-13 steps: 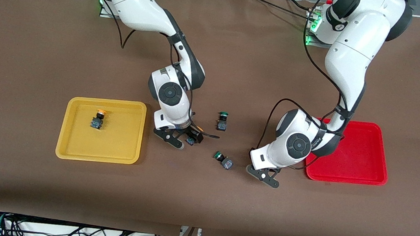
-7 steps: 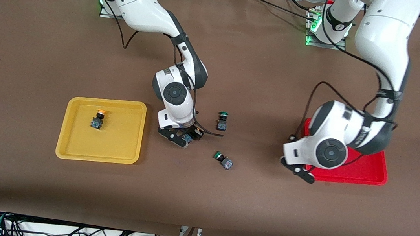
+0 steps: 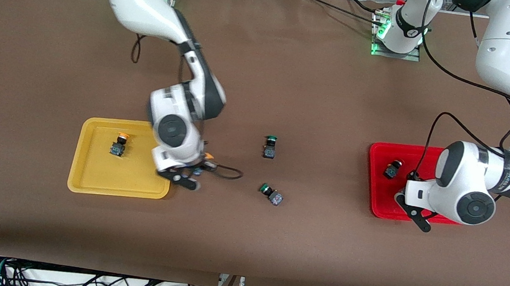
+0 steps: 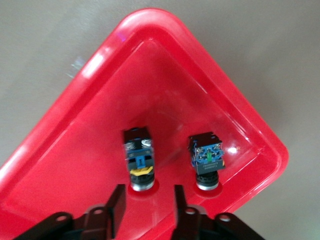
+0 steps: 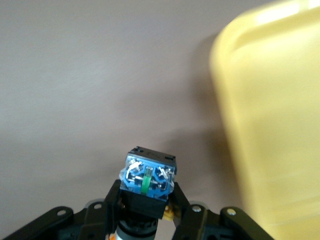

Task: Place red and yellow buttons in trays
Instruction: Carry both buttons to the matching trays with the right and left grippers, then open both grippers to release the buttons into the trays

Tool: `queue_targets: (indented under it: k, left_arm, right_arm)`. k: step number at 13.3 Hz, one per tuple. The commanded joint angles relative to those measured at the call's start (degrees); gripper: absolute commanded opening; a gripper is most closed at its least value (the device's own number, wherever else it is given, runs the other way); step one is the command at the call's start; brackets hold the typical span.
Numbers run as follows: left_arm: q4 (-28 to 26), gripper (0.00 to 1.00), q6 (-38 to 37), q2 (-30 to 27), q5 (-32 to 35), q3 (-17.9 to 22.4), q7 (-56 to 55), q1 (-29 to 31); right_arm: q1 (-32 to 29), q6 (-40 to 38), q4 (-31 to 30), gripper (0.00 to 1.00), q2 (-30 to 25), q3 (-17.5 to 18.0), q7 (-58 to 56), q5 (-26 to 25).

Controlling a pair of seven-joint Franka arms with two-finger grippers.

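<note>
My right gripper [image 3: 187, 176] is shut on an orange-yellow-capped button [image 5: 147, 182] and holds it over the table just beside the yellow tray [image 3: 87, 185], at its corner nearest the right arm's hand. The tray's rim also shows in the right wrist view [image 5: 270, 125]. Another orange-yellow button [image 3: 119, 143] lies in that tray. My left gripper [image 4: 148, 200] is open and empty over the red tray [image 4: 90, 125]. Two dark-bodied, red-capped buttons [image 4: 138, 160] [image 4: 206, 160] lie in it. In the front view one of them [image 3: 392, 169] shows in the red tray [image 3: 375, 200].
Two green-capped buttons [image 3: 270, 146] [image 3: 271, 193] lie on the brown table between the two trays. The left arm's wrist covers much of the red tray in the front view.
My left gripper moved from the table near the green buttons to over the red tray. My right gripper carried its button from the table's middle toward the yellow tray.
</note>
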Motion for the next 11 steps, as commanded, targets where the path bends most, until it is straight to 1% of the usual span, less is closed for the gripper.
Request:
queue_targets:
  k: [1, 3, 5, 6, 7, 8, 9, 10, 11]
  left_arm:
    - [-1.3, 1.0, 0.5, -2.0, -1.3, -1.1, 0.7, -0.8]
    - [-1.5, 1.0, 0.0, -3.8, -0.9, -1.1, 0.6, -1.2]
    - [-1.2, 1.0, -2.4, -6.5, -0.7, -1.1, -0.2, -1.6]
    - [-1.2, 1.0, -2.8, -8.9, -0.7, -1.1, -1.4, -1.6]
    - [-1.1, 1.0, -3.0, -11.7, -0.7, -1.0, -4.2, -1.3]
    - [-0.5, 1.0, -3.1, -14.2, -0.8, -0.7, -6.8, -1.0]
    - [0.5, 1.0, -3.1, -16.9, -0.8, -0.5, -8.7, -0.9]
    - [2.2, 1.0, -3.5, -19.4, -0.7, -0.4, -8.9, -0.6]
    - [3.0, 1.0, -4.2, -21.5, -0.6, -0.2, -8.8, -0.5]
  right_arm:
    - [-5.5, -7.1, -3.0, 0.0, -2.2, -0.5, -12.0, 0.3]
    - [-5.8, -6.8, -6.8, 0.0, -2.3, -2.3, -14.9, 0.3]
    - [-5.8, -5.1, -10.4, 0.0, -2.3, -2.5, -15.1, 0.2]
    - [-5.8, -4.0, -12.2, 0.0, -2.3, -2.6, -15.1, 0.2]
    - [-5.8, -3.9, -12.8, 0.07, -2.2, -2.6, -15.0, 0.4]
    - [-6.2, -4.3, -12.5, 0.75, -2.2, -2.8, -15.1, 0.4]
    - [-6.5, -4.3, -11.9, 1.0, -2.6, -3.6, -15.5, 0.3]
    - [-6.6, -4.6, -10.7, 1.0, -4.6, -3.8, -16.7, -0.1]
    - [-6.7, -6.7, -9.5, 1.0, -6.2, -4.9, -18.7, -0.2]
